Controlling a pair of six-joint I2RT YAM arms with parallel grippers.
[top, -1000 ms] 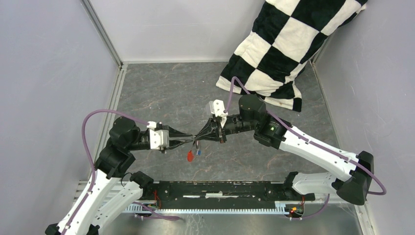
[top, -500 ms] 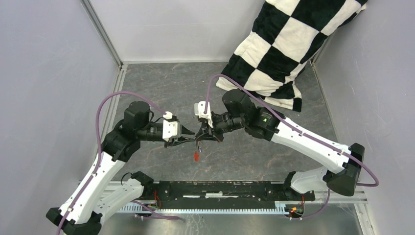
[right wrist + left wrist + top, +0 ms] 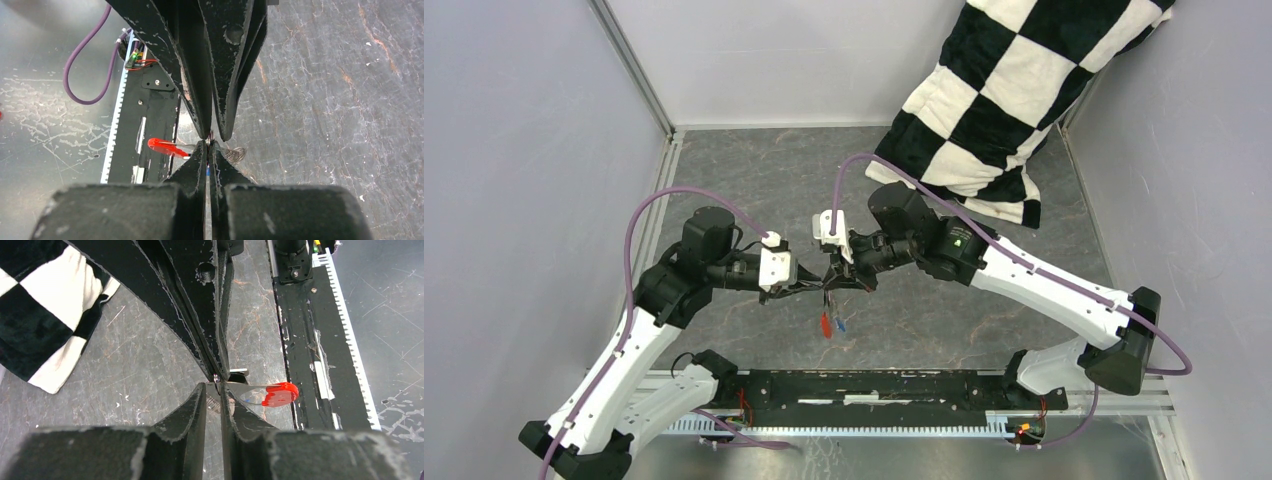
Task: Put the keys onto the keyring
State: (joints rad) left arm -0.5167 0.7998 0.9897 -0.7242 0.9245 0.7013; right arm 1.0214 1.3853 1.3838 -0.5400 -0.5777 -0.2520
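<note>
Right gripper (image 3: 206, 146) is pinched fully closed on the thin metal loop of the keyring (image 3: 825, 325), tip to tip with the left gripper (image 3: 214, 390), whose scuffed black fingers (image 3: 190, 415) stand narrowly apart (whether they grip anything cannot be told). The glossy red oblong tag (image 3: 280, 394) dangles just below both tips, beside the blue-headed key (image 3: 838, 324).

**Left arm** (image 3: 639, 350) and **right arm** (image 3: 1044, 285): white moulded link shells joined by black cylindrical joint housings; a purple cable (image 3: 872, 154) runs from each wrist; a white camera bracket (image 3: 776, 268) on each wrist; a small green light (image 3: 957, 241) on a black housing of the right arm. **Left gripper** (image 3: 214, 387) and **right gripper** (image 3: 207, 145): black tapering fingers (image 3: 187, 430), scuffed and scratched pale; a round hole (image 3: 202, 272) near the root of a finger.
</note>
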